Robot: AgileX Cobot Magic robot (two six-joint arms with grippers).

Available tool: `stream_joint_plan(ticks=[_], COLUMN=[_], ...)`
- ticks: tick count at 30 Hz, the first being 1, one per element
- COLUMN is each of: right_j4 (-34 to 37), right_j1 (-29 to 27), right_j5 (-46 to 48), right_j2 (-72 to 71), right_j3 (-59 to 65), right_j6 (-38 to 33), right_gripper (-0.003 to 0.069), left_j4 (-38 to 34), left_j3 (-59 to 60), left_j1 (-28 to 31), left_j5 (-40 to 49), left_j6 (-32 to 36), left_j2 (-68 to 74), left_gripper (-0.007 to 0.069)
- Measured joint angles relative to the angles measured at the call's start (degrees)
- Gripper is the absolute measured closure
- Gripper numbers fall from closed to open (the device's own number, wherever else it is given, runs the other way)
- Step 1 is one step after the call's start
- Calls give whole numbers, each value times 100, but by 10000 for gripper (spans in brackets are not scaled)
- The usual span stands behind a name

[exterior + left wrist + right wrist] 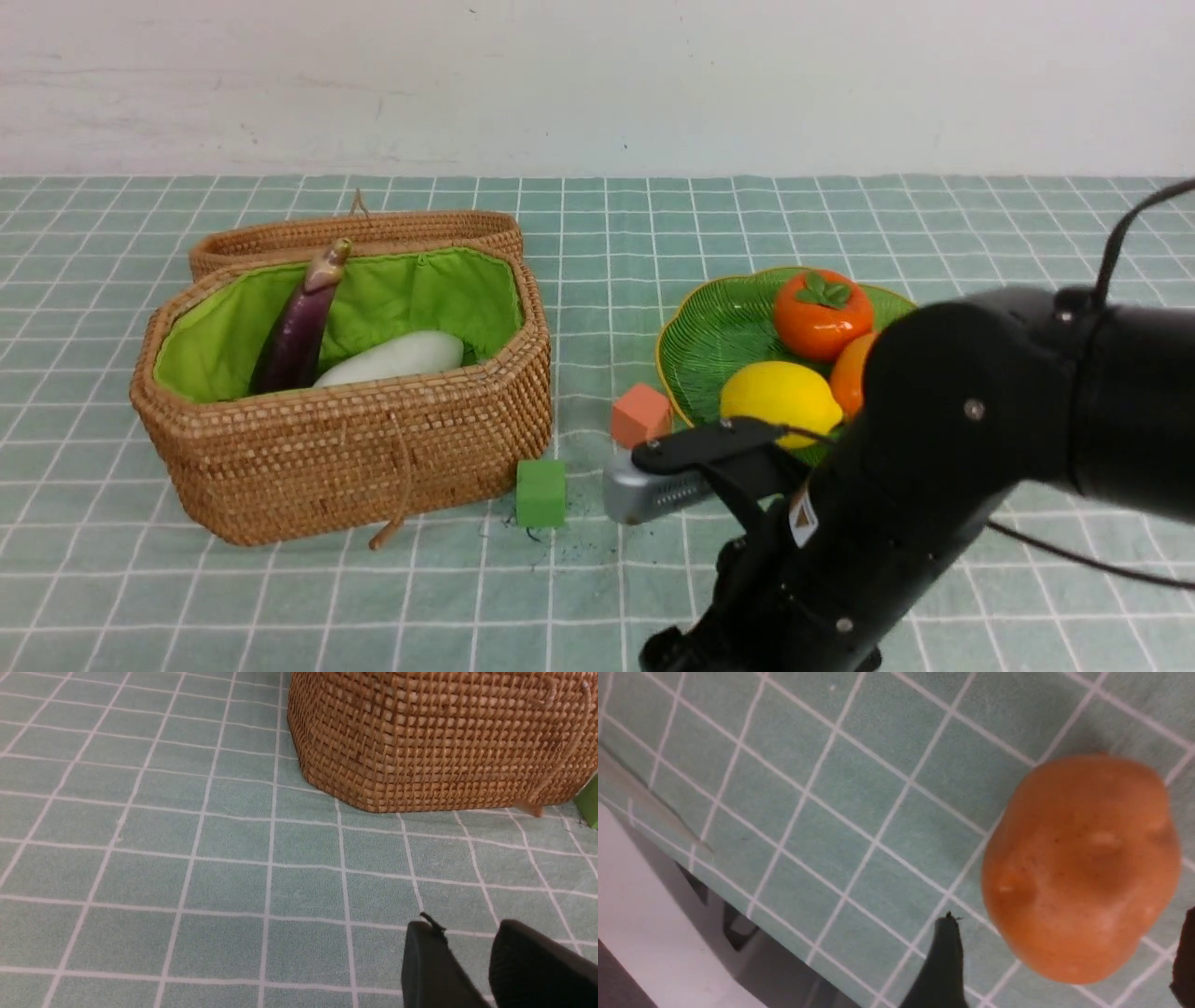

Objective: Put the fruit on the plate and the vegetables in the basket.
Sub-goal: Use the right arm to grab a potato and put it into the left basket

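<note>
1. Nearest my right arm's own camera, the right gripper is spread wide, with the brown potato on the gridded cloth between its fingers. I see a gap between one finger and the potato, so nothing is pinched.
2. My left gripper has its fingertips a little apart, with only cloth visible between them. The basket's woven side shows beyond.
3. On my front view, the right arm reaches in from the right and covers part of the plate; its fingertips are hidden there.
4. Past that, the green cube sits just beside the basket, at its right end.
5. A bit farther out, the salmon-pink cube is just beside the green plate.
6. On the plate I have the yellow lemon nearest, the mango behind it to the right, partly hidden by the arm, and the persimmon farthest, leaf cap up.
7. Inside the green-lined basket, the white vegetable lies right of the eggplant, which leans with its stem end up.
8. Farthest, the basket's lid hangs open behind it.
</note>
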Motion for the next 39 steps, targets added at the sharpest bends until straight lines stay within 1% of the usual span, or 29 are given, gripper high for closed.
stream_joint_plan(ticks=[2, 6, 7, 11, 17, 20, 22, 24, 27, 28, 29, 30, 31, 34, 35, 37, 38, 39], right_j4=[164, 189, 339, 599, 709, 791, 868, 925, 929, 820, 798, 521, 483, -162, -500, -918, -1099, -1099], right_j1=[0, 0, 0, 14, 14, 9, 9, 3, 3, 3, 3, 3, 3, 3, 3, 3, 3, 3], right_j5=[-365, -1017, -1129, -1352, -1455, -1455, -1403, -1334, -1213, -1059, -1044, -887, -870, -692, -692, -813, -944, -968], right_j2=[62, 386, 478, 659, 683, 646, 610, 591, 512, 457, 450, 449, 449, 573, 714, 1001, 1177, 1213], right_j3=[261, 654, 706, 729, 729, 729, 667, 532, 217, -180, -287, -751, -880, -1867, -2323, -3064, -3480, -3547], right_j6=[87, 149, 148, 148, 0, -405, -896, -1173, -1352, -1470, -1480, -1544, -1552, -1490, -1403, -1261, -1193, -1181], right_gripper=[55, 62, 63, 59, 68, 75, 75, 75, 75, 75, 75, 75, 75, 75, 75, 75, 75, 75], left_j4=[0, 0, 0, 0, 0, 0, 0, 0, 0, 0, 0, 0, 0, 0, 0, 0, 0, 0], left_j3=[0, 0, 0, 0, 0, 0, 0, 0, 0, 0, 0, 0, 0, 0, 0, 0, 0, 0], left_j1=[0, 0, 0, 0, 0, 0, 0, 0, 0, 0, 0, 0, 0, 0, 0, 0, 0, 0], left_j5=[0, 0, 0, 0, 0, 0, 0, 0, 0, 0, 0, 0, 0, 0, 0, 0, 0, 0], left_j6=[0, 0, 0, 0, 0, 0, 0, 0, 0, 0, 0, 0, 0, 0, 0, 0, 0, 0], left_j2=[0, 0, 0, 0, 0, 0, 0, 0, 0, 0, 0, 0, 0, 0, 0, 0, 0, 0], left_gripper=[423, 418, 417, 413, 407, 407, 405, 403, 400, 396, 396, 396, 396, 396, 396, 396, 396, 396])
